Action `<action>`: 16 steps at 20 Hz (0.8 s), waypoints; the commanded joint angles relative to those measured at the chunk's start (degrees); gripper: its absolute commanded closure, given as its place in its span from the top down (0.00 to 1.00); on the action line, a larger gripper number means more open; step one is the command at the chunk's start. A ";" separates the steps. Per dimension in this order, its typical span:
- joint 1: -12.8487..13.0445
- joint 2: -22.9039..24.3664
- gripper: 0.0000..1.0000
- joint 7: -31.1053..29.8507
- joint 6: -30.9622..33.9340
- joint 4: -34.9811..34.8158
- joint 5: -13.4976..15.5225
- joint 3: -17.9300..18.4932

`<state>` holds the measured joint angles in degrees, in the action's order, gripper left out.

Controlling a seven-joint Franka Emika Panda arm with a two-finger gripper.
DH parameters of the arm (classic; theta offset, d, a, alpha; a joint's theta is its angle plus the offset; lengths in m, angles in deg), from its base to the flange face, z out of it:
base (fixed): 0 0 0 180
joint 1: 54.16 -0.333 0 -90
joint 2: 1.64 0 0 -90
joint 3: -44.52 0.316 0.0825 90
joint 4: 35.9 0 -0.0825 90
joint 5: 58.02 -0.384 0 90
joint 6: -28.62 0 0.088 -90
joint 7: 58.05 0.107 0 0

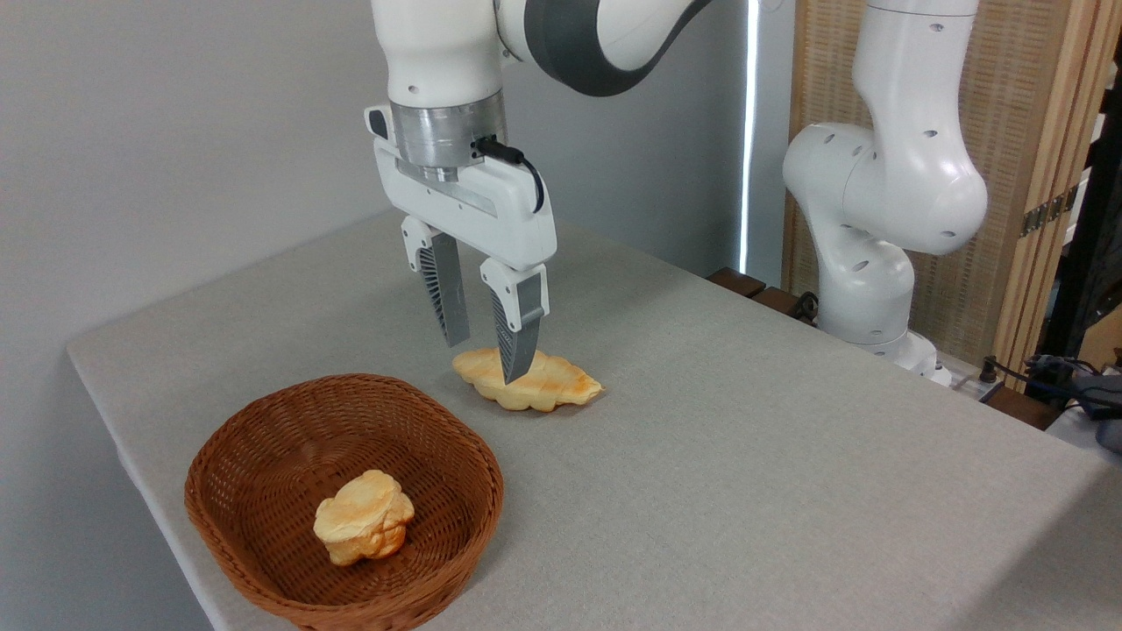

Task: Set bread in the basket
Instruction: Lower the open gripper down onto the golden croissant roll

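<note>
Gripper point(487, 358): fingers spread, poised over the bread point(529, 380), which lies just below on the table point(745, 438). Basket point(263, 456): below-left of gripper, holding a bun point(363, 517).

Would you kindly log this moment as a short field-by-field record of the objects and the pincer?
surface: grey cloth-covered table
target item: long twisted pale-yellow pastry with toasted patches, lying on the table, outside the basket
container: reddish-brown woven wicker basket, front left of the pastry
basket contents: small round lumpy bun
pincer: open, fingers pointing down over the pastry's left end
grasp: not yet closed
</note>
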<state>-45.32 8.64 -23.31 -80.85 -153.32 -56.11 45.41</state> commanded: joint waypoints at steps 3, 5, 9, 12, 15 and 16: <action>3.81 2.47 1.00 3.75 -0.39 -6.23 -0.41 0.35; 5.13 2.47 1.00 8.82 -0.40 -8.08 -0.41 0.35; 5.93 2.47 1.00 23.30 0.31 -9.41 -0.59 0.35; 6.02 2.55 1.00 32.03 0.40 -10.20 -0.68 0.35; 6.45 2.38 1.00 39.24 0.40 -10.81 -0.76 0.35; 6.81 2.38 1.00 40.83 0.40 -10.99 -1.11 0.35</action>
<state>-39.75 9.64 11.58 -80.87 -162.94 -56.26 45.24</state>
